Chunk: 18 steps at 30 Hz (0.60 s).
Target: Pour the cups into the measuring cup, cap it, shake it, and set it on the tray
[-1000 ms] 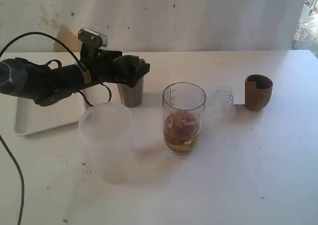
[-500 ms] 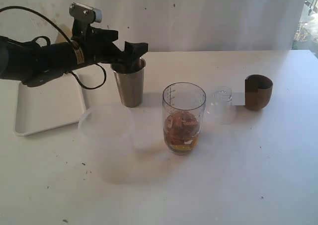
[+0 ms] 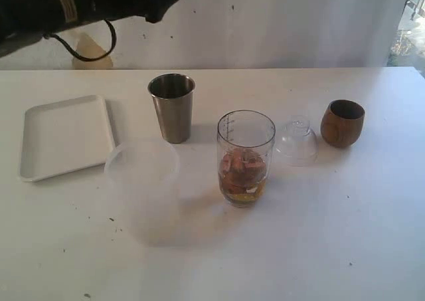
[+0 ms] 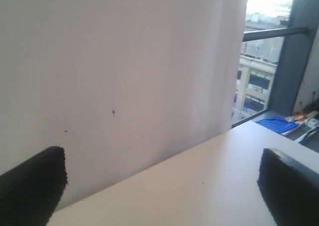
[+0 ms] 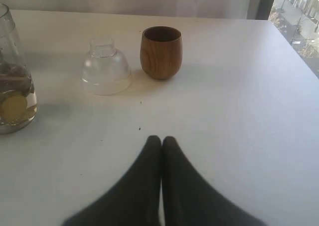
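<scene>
Far left above the counter, the left tool (open, empty) has quit the tall shiny steel tumbler; right tool closed; capping likely next.

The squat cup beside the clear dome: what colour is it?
The cup is warm brown wood, darker inside; the right wrist view shows it best.

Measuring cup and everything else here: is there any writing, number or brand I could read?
Measuring cup: dark scale marks up one side, too small to read.
Label on the left arm: blurred, unreadable.
Steel tumbler, wooden cup, tray: no writing shows.
</scene>
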Each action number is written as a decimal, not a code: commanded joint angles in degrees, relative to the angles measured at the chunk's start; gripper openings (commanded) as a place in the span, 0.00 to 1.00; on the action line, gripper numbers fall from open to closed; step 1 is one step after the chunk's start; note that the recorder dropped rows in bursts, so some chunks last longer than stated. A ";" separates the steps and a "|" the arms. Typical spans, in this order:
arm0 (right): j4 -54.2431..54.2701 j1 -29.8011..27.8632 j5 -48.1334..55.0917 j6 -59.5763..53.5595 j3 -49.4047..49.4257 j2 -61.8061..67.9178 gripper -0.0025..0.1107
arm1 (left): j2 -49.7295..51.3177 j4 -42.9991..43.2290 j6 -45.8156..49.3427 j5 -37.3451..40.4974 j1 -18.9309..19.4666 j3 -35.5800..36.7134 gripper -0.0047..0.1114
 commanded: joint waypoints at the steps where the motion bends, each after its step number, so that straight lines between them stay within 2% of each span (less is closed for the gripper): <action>1: 0.02 0.00 0.05 0.33 0.36 -0.19 0.02 | -6.74 6.42 -5.34 10.28 0.18 0.88 0.94; 5: 0.02 0.00 0.05 0.33 0.36 -0.19 0.02 | -14.07 6.42 -5.34 15.22 0.18 5.17 0.94; 6: 0.02 0.00 0.05 0.33 0.36 -0.19 0.02 | -16.56 6.00 -5.34 18.61 0.18 6.81 0.88; 8: 0.02 0.00 0.05 0.33 0.36 -0.19 0.02 | -20.07 5.79 -5.34 22.53 0.18 9.64 0.66; 12: 0.02 0.00 0.05 0.33 0.36 -0.19 0.02 | -27.43 6.77 -5.24 22.10 0.18 15.74 0.08; 13: 0.02 0.00 0.05 0.33 0.36 -0.19 0.02 | -29.26 6.83 -5.24 21.96 0.18 17.32 0.04; 18: 0.02 0.00 0.05 0.33 0.36 -0.19 0.02 | -36.15 6.83 -5.34 22.18 0.18 22.67 0.04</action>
